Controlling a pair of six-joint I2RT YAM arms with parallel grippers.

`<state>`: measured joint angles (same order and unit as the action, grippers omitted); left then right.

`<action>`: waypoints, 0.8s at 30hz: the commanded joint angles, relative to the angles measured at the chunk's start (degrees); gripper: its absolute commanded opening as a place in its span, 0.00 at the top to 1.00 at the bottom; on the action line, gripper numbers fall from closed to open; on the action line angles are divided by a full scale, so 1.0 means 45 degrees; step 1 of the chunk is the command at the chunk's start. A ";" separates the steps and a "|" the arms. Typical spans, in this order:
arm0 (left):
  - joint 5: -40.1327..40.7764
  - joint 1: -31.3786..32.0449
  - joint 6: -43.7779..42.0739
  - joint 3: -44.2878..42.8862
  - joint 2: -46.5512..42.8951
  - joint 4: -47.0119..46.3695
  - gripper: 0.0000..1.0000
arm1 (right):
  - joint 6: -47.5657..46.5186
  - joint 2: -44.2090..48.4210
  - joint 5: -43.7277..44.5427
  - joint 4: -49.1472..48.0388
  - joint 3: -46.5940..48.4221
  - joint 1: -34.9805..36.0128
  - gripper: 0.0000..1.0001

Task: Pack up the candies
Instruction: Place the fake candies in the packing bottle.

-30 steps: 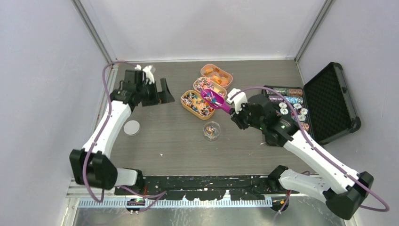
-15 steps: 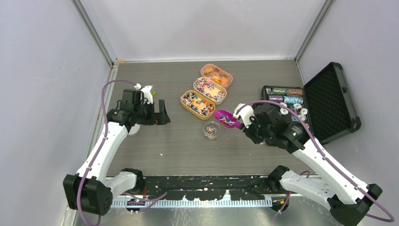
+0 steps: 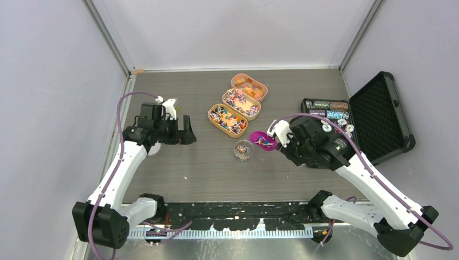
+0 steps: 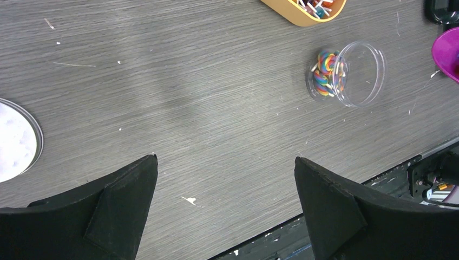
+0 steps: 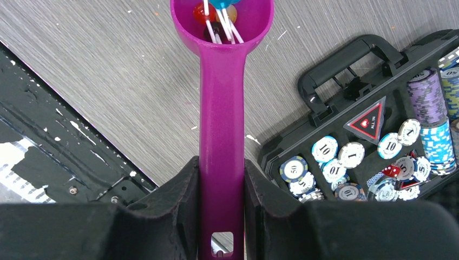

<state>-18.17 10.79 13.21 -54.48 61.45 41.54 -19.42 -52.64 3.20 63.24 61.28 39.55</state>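
My right gripper is shut on the handle of a magenta scoop. The scoop's bowl holds a few candies with white sticks and hangs just right of a small clear jar. That jar lies open on the table with a few striped candies inside. More candies fill three orange trays behind the jar. My left gripper is open above bare table, left of the jar, with nothing between its fingers.
A white round lid lies under the left arm, partly covered in the top view. An open black case with poker chips stands at the right, close to the right arm. The dark table edge runs near the scoop.
The right arm carried the loaded scoop from the orange trays toward me, down beside the jar. The left arm swung from the back left to above the lid, still open.
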 commanded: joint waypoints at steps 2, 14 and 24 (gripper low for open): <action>-0.0342 0.0044 -0.0160 -0.0011 -0.0329 -0.0180 0.00 | -0.0054 -0.0586 0.0303 0.0242 0.0953 0.0160 1.00; -0.0160 0.0045 -0.0270 -0.0061 -0.0421 -0.0109 0.00 | 0.0064 -0.2604 0.1157 0.0809 0.1751 0.1424 1.00; -0.0077 0.0045 -0.0299 -0.0042 -0.0493 -0.0106 0.00 | 0.0285 -0.3664 0.2296 0.1525 0.2174 0.2266 1.00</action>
<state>-18.48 10.79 12.95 -54.48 60.60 41.56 -19.09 -69.38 10.28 68.66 68.16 49.04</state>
